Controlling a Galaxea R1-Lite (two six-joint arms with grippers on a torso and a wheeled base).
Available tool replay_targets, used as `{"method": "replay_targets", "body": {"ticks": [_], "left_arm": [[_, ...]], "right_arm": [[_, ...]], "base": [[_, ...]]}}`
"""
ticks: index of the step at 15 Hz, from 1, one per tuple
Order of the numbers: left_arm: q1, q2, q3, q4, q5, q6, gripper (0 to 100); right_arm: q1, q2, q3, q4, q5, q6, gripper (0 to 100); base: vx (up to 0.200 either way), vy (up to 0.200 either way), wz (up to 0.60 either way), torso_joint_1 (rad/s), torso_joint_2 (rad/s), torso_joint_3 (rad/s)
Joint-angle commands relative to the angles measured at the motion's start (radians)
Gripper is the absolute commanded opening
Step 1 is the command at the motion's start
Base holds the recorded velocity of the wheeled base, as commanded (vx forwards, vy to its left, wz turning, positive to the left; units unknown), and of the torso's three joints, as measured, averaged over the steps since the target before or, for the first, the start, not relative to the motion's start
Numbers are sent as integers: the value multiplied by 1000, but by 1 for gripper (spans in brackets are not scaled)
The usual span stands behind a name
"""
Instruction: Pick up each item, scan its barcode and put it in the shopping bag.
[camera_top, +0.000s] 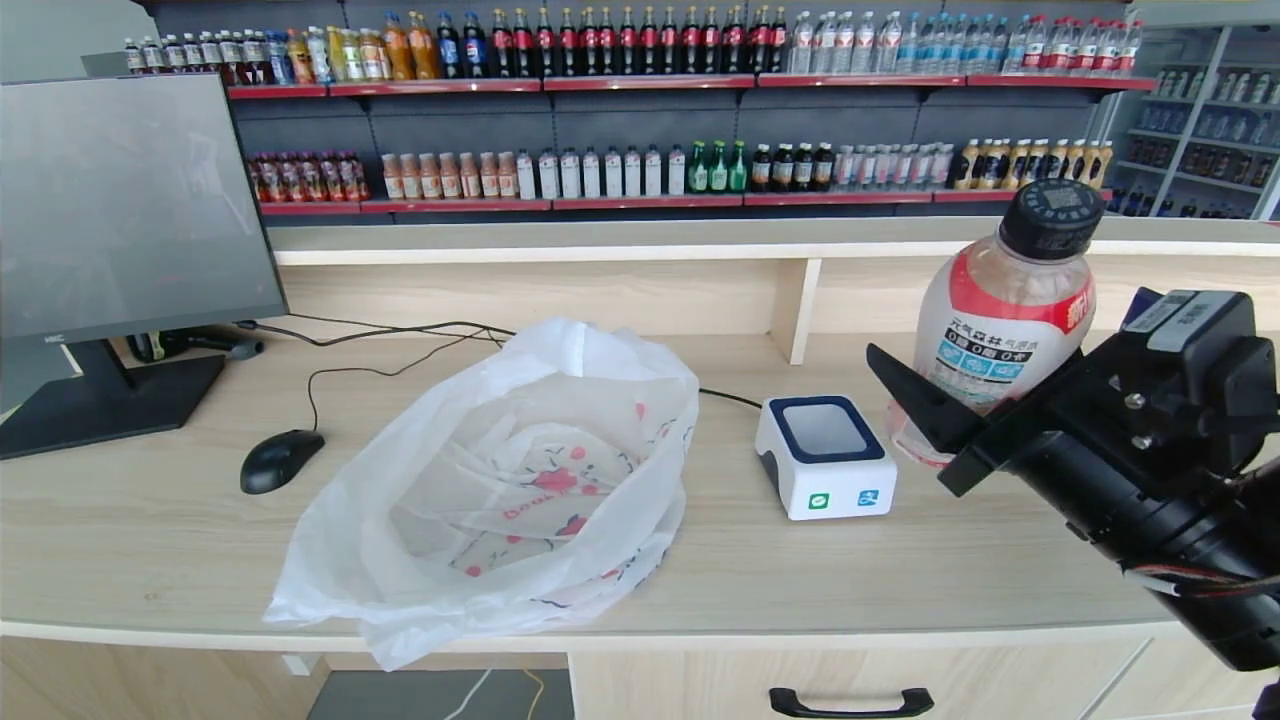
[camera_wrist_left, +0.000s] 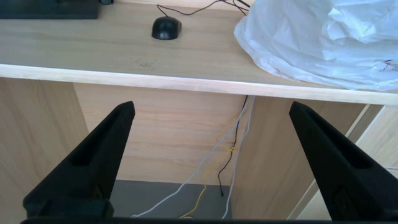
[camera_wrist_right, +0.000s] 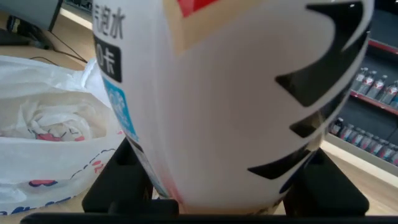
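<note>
White-labelled clear plastic bottle with a black cap is upright, clamped in the right tool at 3 o'clock of the white box scanner on the pale wood bench, judged held there ready to present its label. The crumpled white plastic shopping bag gapes at the scanner's 9 o'clock, and the route over the scanner is unobstructed. The left tool, spread open, hangs in front of the bench's front edge.

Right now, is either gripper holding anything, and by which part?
The right gripper holds the bottle by its lower body, just above the base. The left gripper is open and empty.
</note>
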Motion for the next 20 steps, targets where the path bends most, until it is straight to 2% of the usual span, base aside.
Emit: {"method": "replay_targets", "body": {"ticks": [1, 3, 4, 17, 20], "left_arm": [[0, 0, 0, 0, 0, 0, 100], [0, 0, 0, 0, 0, 0, 100], [0, 0, 0, 0, 0, 0, 100], [0, 0, 0, 0, -2, 9, 100], [0, 0, 0, 0, -2, 7, 100]], "right_arm": [[2, -2, -15, -3, -4, -14, 0], [33, -26, -32, -3, -8, -146, 0], [38, -11, -27, -3, -10, -159, 0], [38, 18, -1, -3, -8, -87, 0], [38, 23, 0, -3, -10, -80, 0]], "base": [[0, 0, 0, 0, 0, 0], [0, 0, 0, 0, 0, 0], [0, 0, 0, 0, 0, 0], [0, 0, 0, 0, 0, 0], [-200, 0, 0, 10, 4, 2]]}}
